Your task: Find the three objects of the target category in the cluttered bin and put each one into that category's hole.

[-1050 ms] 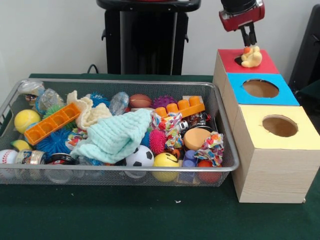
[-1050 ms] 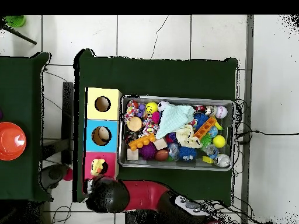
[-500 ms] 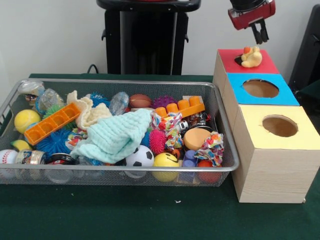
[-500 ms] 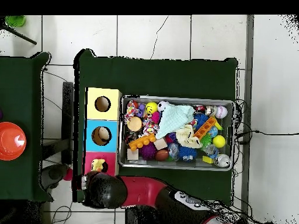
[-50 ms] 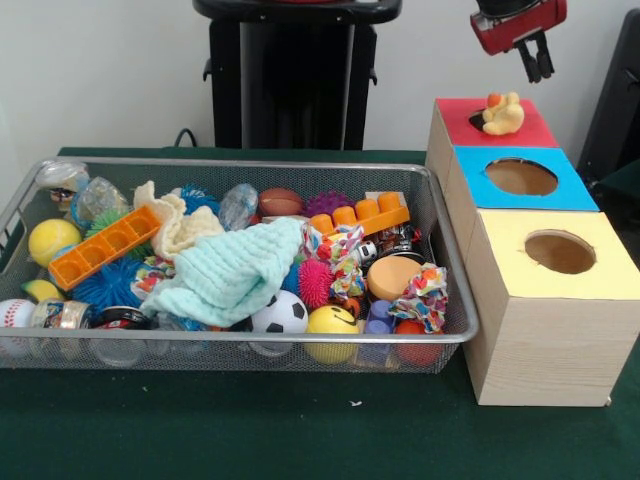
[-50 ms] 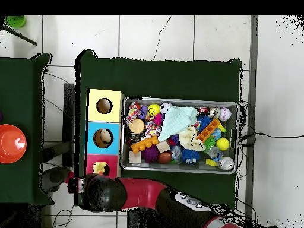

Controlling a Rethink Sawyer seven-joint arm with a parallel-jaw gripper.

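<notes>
A yellow rubber duck (image 5: 502, 114) with an orange beak rests on top of the red box (image 5: 530, 130), over its hole. My gripper (image 5: 540, 68) hangs above and to the right of the duck, apart from it, closed with nothing between its fingers. In the overhead view the duck (image 6: 100, 168) shows on the red box (image 6: 90, 161), and the arm's black head (image 6: 102, 193) covers the gripper. The wire bin (image 5: 250, 164) left of the boxes holds several toys: balls, a mint cloth (image 5: 228, 272), orange blocks (image 5: 362, 215).
Blue box (image 5: 570, 190) and yellow box (image 5: 610, 262) with round holes stand in a row in front of the red one. A black stand (image 5: 290, 75) rises behind the bin. An orange round thing (image 6: 10, 143) sits on the side table.
The gripper has risen and moved right, away from the duck, which stays on the red box. In the overhead view the arm's head has shifted slightly left.
</notes>
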